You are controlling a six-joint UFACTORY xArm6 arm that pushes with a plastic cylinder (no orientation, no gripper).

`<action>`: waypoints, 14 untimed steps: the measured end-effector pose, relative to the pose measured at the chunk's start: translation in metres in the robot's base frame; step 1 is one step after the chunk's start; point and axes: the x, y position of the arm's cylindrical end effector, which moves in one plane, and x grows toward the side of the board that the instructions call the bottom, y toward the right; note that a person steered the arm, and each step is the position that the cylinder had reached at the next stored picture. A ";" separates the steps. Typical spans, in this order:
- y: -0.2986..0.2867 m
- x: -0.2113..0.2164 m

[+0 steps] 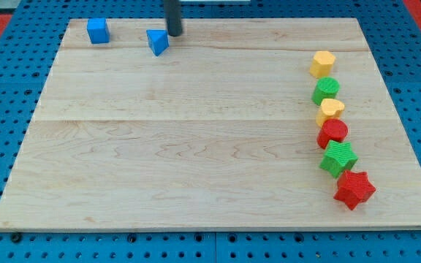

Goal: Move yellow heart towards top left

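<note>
The yellow heart (pixel 330 110) lies on the wooden board (pixel 196 146) at the view's right, in a column of blocks. It sits between a green round block (pixel 326 90) above it and a red round block (pixel 333 133) below it, touching both. My tip (pixel 175 33) is at the view's top, left of centre, just right of a blue triangular block (pixel 157 42). The tip is far from the yellow heart, up and to the left of it.
A blue cube (pixel 98 31) sits near the top left corner. A yellow hexagon-like block (pixel 323 63) tops the right column. A green star (pixel 339 158) and a red star (pixel 354 189) end it at the bottom.
</note>
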 end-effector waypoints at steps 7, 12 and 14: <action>-0.103 0.015; -0.017 0.015; 0.203 0.050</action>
